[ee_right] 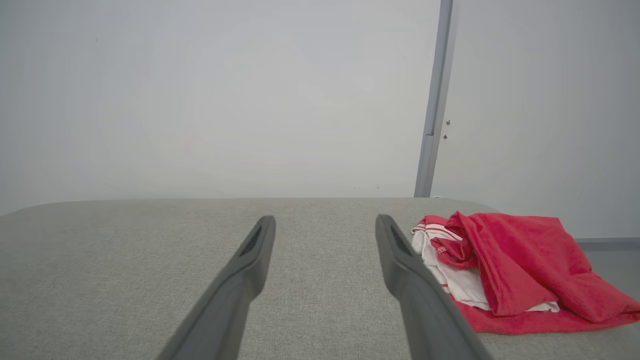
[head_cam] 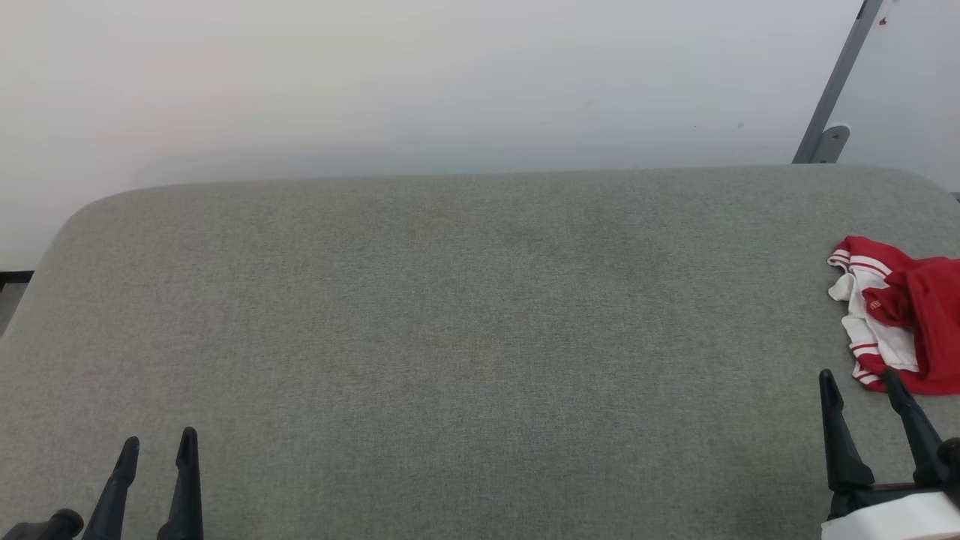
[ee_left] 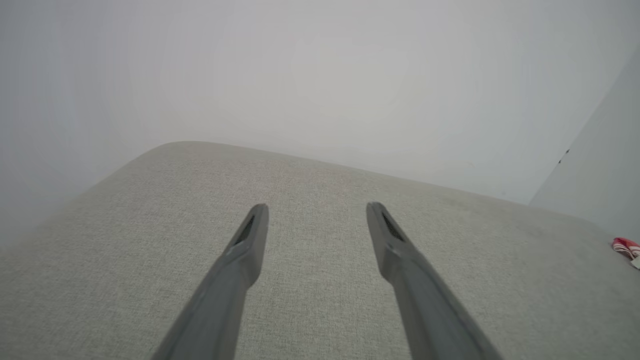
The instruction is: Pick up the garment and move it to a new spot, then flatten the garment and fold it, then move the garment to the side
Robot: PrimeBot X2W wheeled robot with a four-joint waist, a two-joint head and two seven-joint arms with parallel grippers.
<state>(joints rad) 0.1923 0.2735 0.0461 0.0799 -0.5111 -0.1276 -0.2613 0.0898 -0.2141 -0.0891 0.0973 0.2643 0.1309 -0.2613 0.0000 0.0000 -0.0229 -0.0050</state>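
Right gripper (head_cam: 859,375) stands with its two dark fingers spread wide and nothing between them; the left gripper (head_cam: 160,436) stands likewise, spread and empty, at the near left of the grey upholstered surface (head_cam: 450,300). The garment (head_cam: 915,315) (a red jersey with a white sleeve and striped trim turned toward the centre) lies bunched at the right-hand edge of that surface, neither flat nor folded. Its bearing from the right gripper is ahead and to the right. In the right wrist view the heap (ee_right: 510,265) sits just beside the right-hand finger, outside the gap rather than in line with it. Contact between fingertip and cloth is absent. No long axis can be read from the bunched cloth. The left gripper is well apart from it, so the right arm is judged the nearer. A grasp would need its gap shifted rightward over the heap.
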